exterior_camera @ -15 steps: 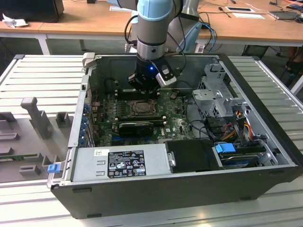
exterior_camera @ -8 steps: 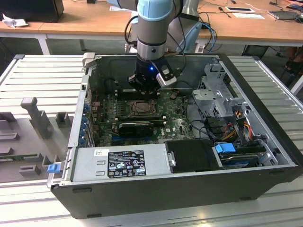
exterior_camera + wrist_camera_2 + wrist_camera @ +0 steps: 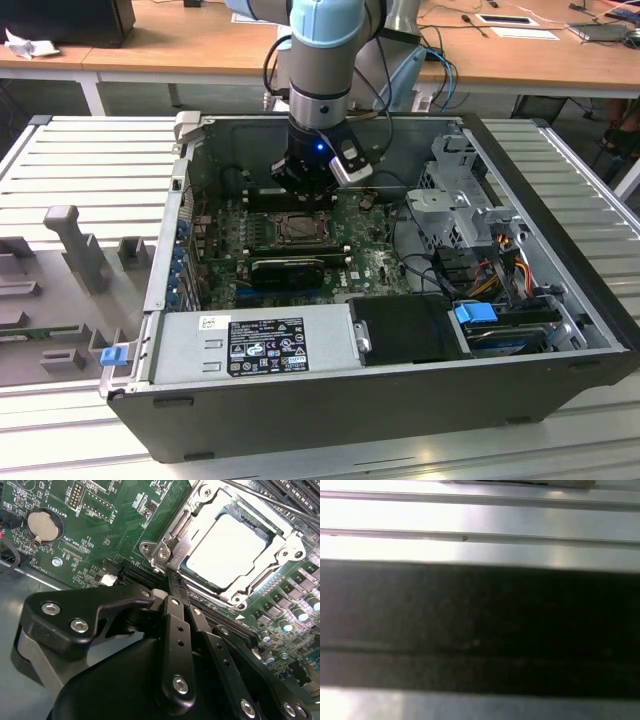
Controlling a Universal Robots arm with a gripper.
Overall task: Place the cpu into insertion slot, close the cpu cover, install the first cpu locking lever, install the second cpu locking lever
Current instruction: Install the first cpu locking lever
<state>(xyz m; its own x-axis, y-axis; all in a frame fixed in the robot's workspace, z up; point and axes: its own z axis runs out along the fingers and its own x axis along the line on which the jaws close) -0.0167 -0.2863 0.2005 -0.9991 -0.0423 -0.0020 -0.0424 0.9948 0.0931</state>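
Your gripper [image 3: 172, 587], fingers closed on nothing, sits at the insertion slot [image 3: 235, 545] edge; cpu [image 3: 231, 547] seated, cpu cover [image 3: 280, 550] down. Press squarely.

Exterior view: even, bright room light; case [image 3: 400, 390] interior dimmer, board in shade under arm; small blue lamp glows on wrist. Second wrist view: sharp; strong glare whitens cpu [image 3: 234, 550] just past fingers [image 3: 176, 625]; fingers dark, slightly soft up close. First wrist view: blurred, overexposed pale bands, dark band across the middle, perhaps case edge.
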